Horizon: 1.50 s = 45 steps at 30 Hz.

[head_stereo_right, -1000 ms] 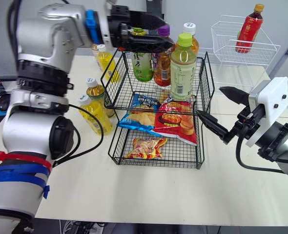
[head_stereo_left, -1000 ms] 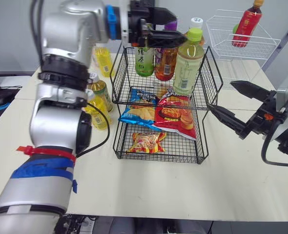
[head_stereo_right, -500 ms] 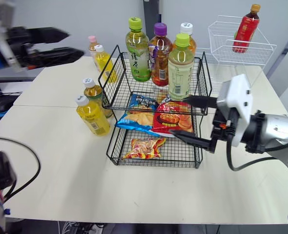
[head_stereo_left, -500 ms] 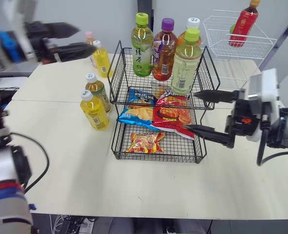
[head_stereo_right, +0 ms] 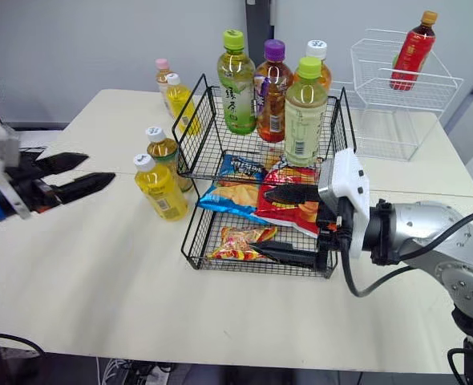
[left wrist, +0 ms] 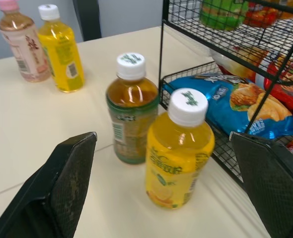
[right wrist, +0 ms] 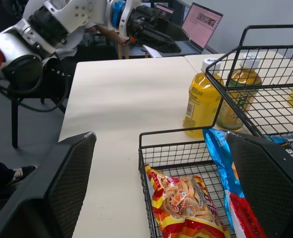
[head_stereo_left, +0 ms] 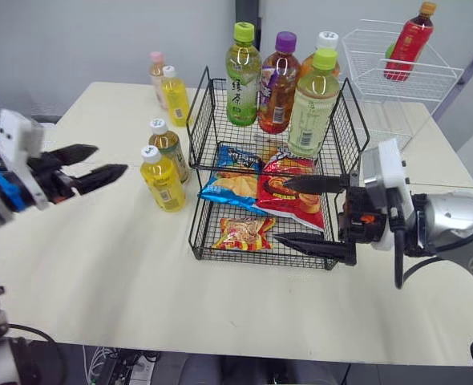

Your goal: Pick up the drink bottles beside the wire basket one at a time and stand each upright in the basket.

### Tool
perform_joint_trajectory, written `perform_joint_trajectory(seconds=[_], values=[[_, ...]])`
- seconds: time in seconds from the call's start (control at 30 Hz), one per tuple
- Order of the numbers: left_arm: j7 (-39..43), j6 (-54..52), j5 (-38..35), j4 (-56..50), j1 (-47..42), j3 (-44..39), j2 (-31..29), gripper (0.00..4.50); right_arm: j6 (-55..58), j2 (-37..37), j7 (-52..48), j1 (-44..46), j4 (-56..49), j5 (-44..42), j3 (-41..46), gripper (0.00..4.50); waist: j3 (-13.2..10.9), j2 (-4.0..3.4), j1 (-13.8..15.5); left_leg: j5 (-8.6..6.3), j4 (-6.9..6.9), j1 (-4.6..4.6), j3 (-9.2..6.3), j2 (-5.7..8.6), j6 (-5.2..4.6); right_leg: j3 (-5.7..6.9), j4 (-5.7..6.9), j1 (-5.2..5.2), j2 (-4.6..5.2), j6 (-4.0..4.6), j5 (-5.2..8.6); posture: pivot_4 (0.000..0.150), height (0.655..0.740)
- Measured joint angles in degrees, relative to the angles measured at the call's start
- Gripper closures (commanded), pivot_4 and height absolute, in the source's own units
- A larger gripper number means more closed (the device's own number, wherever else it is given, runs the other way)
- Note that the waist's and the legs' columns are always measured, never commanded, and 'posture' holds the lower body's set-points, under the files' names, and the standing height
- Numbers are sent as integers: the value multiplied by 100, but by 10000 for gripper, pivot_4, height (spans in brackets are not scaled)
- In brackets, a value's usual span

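A black two-tier wire basket (head_stereo_left: 345, 120) has several drink bottles upright on its top tier, among them a green tea bottle (head_stereo_left: 242, 76) and a purple-capped one (head_stereo_left: 277, 84). To its left on the table stand a yellow bottle (head_stereo_left: 161, 178), an amber bottle (head_stereo_left: 167, 147), another yellow bottle (head_stereo_left: 175, 96) and a pink one (head_stereo_left: 156, 72). My left gripper (head_stereo_left: 111, 159) is open and empty, left of the near yellow bottle (left wrist: 179, 148) and pointing at it. My right gripper (head_stereo_left: 280, 210) is open and empty by the basket's front right.
Snack bags (head_stereo_left: 289, 192) lie on the basket's lower tiers. A white wire basket (head_stereo_left: 429, 80) with a red bottle (head_stereo_left: 407, 40) stands at the back right. A laptop (right wrist: 201, 22) sits on a neighbouring desk. Bare table (head_stereo_left: 100, 265) stretches in front of the bottles.
My left gripper has left the basket's top tier, swung out left and dropped to bottle height. My right gripper has moved left, up to the basket's front. The green tea bottle stays in the basket.
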<state>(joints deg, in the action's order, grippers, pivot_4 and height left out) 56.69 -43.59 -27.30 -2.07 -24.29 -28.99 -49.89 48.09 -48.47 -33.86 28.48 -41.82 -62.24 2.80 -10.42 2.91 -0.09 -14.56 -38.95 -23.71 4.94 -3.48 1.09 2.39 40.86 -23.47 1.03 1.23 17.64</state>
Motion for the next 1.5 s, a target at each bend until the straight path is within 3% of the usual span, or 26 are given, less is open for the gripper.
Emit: perform_joint_trajectory(seconds=[0.27,0.53,0.63,0.87,0.93,1.07,1.2,1.37,1.5], values=[[-1557,166,82,-423,-435,518,1096,297,116,-26,582,-337,-350,-324,276,0,3,4,2,-2,0,11,-2,2,-3,0,0,13,-1,1,-3,1500,7400],[-2164,428,317,-90,-612,1084,1373,297,118,-62,920,-470,-500,-585,326,0,3,4,-20,-1,8,18,0,1,-2,-2,-1,15,-5,1,-2,1500,7400],[-2240,425,316,-46,-612,1130,1373,6131,117,-74,982,-476,-533,-668,333,0,3,4,-20,-1,8,18,0,1,-3,-2,-1,16,-5,1,-2,1500,7400],[-2231,266,170,-77,-611,1171,1370,27264,98,-77,1143,-485,-535,-706,373,0,3,4,-14,-1,8,19,0,1,-2,-2,-1,16,-5,1,-2,1500,7400],[-2244,247,163,-95,-611,1158,1308,31385,84,-77,1158,-487,-545,-712,401,0,3,4,-13,-1,8,21,0,1,-2,-2,-2,19,-4,0,-1,1500,7400],[-2141,-27,-82,-214,-588,1084,1210,31380,34,-100,1182,-537,-588,-714,503,0,2,6,-10,1,8,18,0,1,2,-1,-7,19,-4,0,-1,1500,7400],[-1674,-559,-518,-426,-757,1106,613,31381,-21,-318,1160,-740,-618,-838,848,0,-1,9,-11,5,9,14,-2,1,9,2,-12,17,-5,-1,-1,1500,7400],[-1231,-966,-889,-105,-2171,1183,-120,31381,-106,-560,1137,-1015,-670,-1035,1243,0,-4,15,13,1,8,12,-5,4,2,6,-13,18,-5,-23,12,1500,7400],[-928,-829,-682,901,-3647,1561,-505,31381,-135,-753,1134,-1336,-744,-1140,1574,0,-4,15,6,1,10,14,-4,6,2,4,-15,18,-6,-26,13,1500,7400]])
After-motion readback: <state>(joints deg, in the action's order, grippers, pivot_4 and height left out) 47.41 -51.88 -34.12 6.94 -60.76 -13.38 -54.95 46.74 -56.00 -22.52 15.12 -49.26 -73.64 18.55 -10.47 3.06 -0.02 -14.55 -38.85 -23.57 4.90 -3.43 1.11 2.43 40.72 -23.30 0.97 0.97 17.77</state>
